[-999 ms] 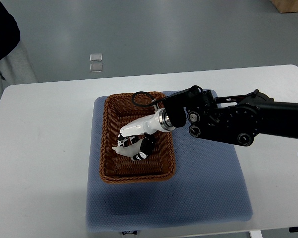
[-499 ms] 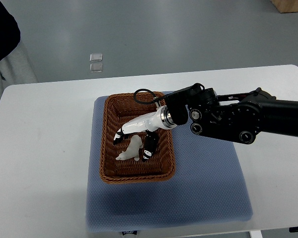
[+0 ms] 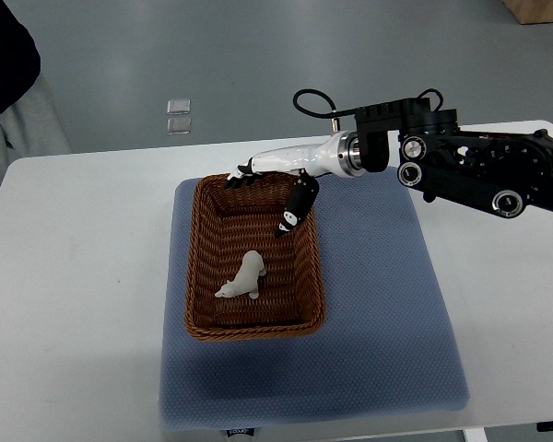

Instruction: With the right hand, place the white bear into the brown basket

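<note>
Top view: the white bear [image 3: 243, 278] lies on its side on the floor of the brown basket [image 3: 203, 262], toward the near end. The right hand [image 3: 276, 184] hovers over the basket's far rim, fingers spread and holding nothing. The basket sits on a blue mat [image 3: 387, 313] on the white desk [image 3: 74, 304].

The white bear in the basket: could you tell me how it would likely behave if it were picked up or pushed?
The white bear looks small and probably light. It lies on its side on the ribbed weave of the brown basket, so a push would likely snag rather than roll it. Its matte-looking surface might still slip between fingers.
</note>
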{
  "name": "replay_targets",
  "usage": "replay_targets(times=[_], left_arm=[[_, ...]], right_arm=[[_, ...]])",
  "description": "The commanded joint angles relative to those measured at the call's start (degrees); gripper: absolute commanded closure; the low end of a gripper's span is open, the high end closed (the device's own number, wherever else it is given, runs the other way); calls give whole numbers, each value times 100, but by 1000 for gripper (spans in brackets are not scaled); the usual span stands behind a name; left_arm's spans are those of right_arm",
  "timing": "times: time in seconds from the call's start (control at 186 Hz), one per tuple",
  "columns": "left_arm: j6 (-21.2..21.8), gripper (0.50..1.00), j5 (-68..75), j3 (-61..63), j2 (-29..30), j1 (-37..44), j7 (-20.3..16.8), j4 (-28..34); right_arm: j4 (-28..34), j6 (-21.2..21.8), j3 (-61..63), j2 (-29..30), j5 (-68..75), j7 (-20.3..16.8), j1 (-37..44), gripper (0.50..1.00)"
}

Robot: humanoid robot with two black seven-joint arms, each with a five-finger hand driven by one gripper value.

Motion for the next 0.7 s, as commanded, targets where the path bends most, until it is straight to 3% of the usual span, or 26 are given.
replay_targets(times=[0.0, 0.188, 0.44, 0.574, 0.693], left_arm=[[3, 500, -1, 0, 0, -1, 0, 0], [-6, 500, 0, 0, 0, -1, -9, 0], [3, 500, -1, 0, 0, -1, 0, 0], [3, 500, -1, 0, 0, -1, -9, 0], [-6, 500, -1, 0, 0, -1, 0, 0]], right_arm=[[-138, -104, 635, -144, 277, 0, -396, 576], [-735, -675, 1865, -48, 865, 8, -1222, 581], [-990, -1421, 2278, 22, 2675, 500, -1345, 581], [-1175, -1940, 2823, 260, 3607, 518, -1424, 579], [-1500, -2134, 3464, 611, 4214, 518, -1662, 576]])
